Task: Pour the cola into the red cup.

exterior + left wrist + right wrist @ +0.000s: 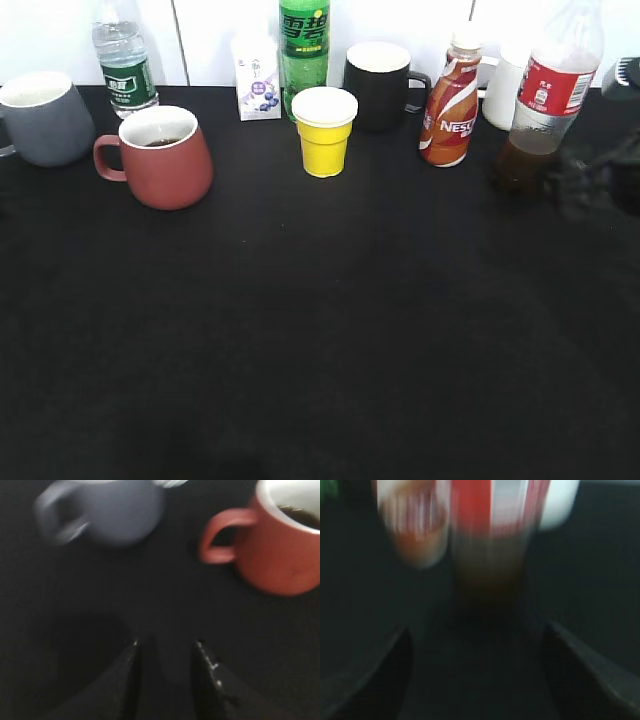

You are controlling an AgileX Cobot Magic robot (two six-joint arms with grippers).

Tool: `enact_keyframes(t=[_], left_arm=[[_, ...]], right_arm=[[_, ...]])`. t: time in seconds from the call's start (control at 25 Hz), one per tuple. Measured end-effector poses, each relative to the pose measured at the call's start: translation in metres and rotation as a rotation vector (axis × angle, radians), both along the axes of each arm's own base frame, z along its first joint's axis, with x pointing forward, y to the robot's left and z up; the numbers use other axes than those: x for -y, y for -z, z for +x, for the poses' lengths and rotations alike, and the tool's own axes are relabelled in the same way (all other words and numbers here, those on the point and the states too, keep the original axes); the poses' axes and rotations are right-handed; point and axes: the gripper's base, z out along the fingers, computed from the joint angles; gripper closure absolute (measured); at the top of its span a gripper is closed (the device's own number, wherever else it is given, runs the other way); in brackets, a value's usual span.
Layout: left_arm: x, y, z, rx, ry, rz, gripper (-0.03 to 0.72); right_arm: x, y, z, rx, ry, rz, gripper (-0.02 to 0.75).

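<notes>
The red cup [165, 158] stands at the left of the black table with a little dark liquid inside; it also shows in the left wrist view [280, 550]. The cola bottle [548, 100] stands upright at the far right, with dark liquid only in its bottom part. My right gripper [592, 185] is a dark blur just right of the bottle. In the right wrist view its jaws [477, 630] are wide open, with the blurred bottle [490, 545] just ahead of them. My left gripper [167, 645] is open and empty, short of the red cup.
A grey mug [45, 118] stands left of the red cup. Along the back are a water bottle [125, 65], a small carton [257, 80], a green soda bottle [304, 45], a yellow paper cup [324, 132], a black mug [378, 85], a Nescafe bottle [450, 105] and a white cup [503, 92].
</notes>
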Motion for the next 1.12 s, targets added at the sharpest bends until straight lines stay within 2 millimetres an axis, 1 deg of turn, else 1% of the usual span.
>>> enact_keyframes(t=[0.04, 0.08, 0.12, 0.16, 0.2, 0.24, 0.28, 0.36, 0.44, 0.52, 0.6, 0.64, 0.68, 0.76, 0.88, 1.12], left_arm=[[-0.002, -0.010, -0.008, -0.040, -0.044, -0.033, 0.433], [-0.003, -0.021, -0.017, -0.059, -0.068, -0.056, 0.433], [-0.002, -0.031, -0.028, -0.066, -0.072, -0.066, 0.433], [0.000, -0.039, -0.043, -0.078, -0.052, -0.061, 0.433], [0.004, -0.050, -0.062, -0.062, -0.006, -0.060, 0.433], [0.006, -0.064, -0.087, -0.020, 0.045, -0.075, 0.433], [0.007, -0.074, -0.109, 0.020, 0.091, -0.081, 0.433], [0.001, -0.081, -0.150, 0.043, 0.142, -0.080, 0.433], [-0.009, -0.078, -0.185, 0.036, 0.178, -0.032, 0.433], [-0.018, -0.074, -0.214, 0.067, 0.215, 0.014, 0.433], [-0.024, -0.069, -0.236, 0.131, 0.233, 0.030, 0.433], [-0.026, -0.066, -0.244, 0.158, 0.243, 0.027, 0.433], [-0.025, -0.065, -0.246, 0.167, 0.262, 0.025, 0.433], [-0.024, -0.064, -0.245, 0.171, 0.270, 0.024, 0.433], [-0.022, -0.061, -0.239, 0.214, 0.268, 0.016, 0.433], [-0.021, -0.060, -0.237, 0.220, 0.267, 0.015, 0.435]], right_arm=[[0.000, -0.014, -0.005, -0.062, -0.011, -0.007, 0.143], [0.000, -0.029, -0.011, -0.083, -0.014, -0.001, 0.143], [0.001, -0.049, -0.017, -0.058, -0.017, 0.008, 0.143], [0.002, -0.066, -0.026, -0.023, -0.021, 0.017, 0.143], [0.004, -0.081, -0.039, -0.008, -0.025, 0.022, 0.143], [0.007, -0.097, -0.059, 0.007, -0.030, 0.034, 0.145], [0.010, -0.111, -0.082, 0.008, -0.037, 0.047, 0.145], [0.018, -0.133, -0.136, 0.030, -0.059, 0.066, 0.146], [0.026, -0.141, -0.188, 0.031, -0.082, 0.067, 0.146], [0.037, -0.139, -0.239, 0.044, -0.082, 0.044, 0.146], [0.051, -0.131, -0.277, 0.094, -0.016, 0.022, 0.146], [0.054, -0.124, -0.288, 0.127, 0.004, 0.035, 0.146], [0.056, -0.111, -0.291, 0.126, 0.018, 0.044, 0.147], [0.059, -0.082, -0.287, 0.082, 0.070, 0.028, 0.148], [0.059, -0.079, -0.277, 0.157, 0.087, 0.040, 0.150], [0.059, -0.080, -0.276, 0.172, 0.086, 0.045, 0.150]])
